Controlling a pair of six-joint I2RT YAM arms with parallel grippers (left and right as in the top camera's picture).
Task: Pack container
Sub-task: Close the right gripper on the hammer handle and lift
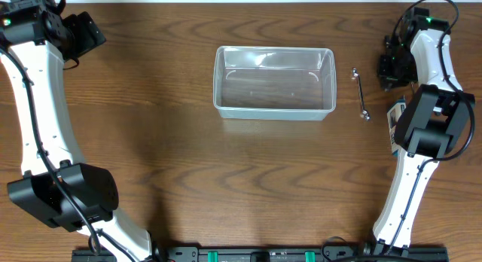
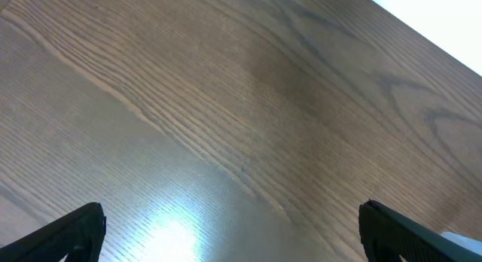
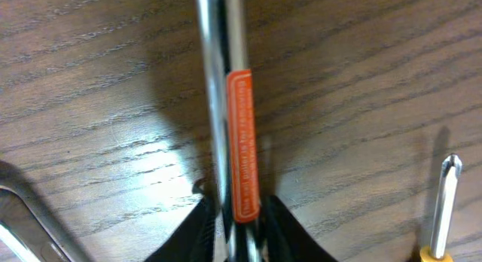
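Observation:
The clear plastic container (image 1: pixel 274 83) stands in the middle of the table with nothing in it. My right gripper (image 1: pixel 390 66) is at the far right. In the right wrist view its fingers (image 3: pixel 241 232) are shut on a chrome bar tool with an orange label (image 3: pixel 242 141), low over the wood. My left gripper (image 1: pixel 84 32) is at the far left corner. In the left wrist view its fingers (image 2: pixel 233 232) are wide apart and empty over bare wood.
A small chrome wrench (image 1: pixel 361 92) lies right of the container. A screwdriver tip with a yellow handle (image 3: pixel 443 202) and another chrome tool (image 3: pixel 19 209) lie beside the held one. A blue-and-white item (image 1: pixel 394 120) is partly hidden under the right arm.

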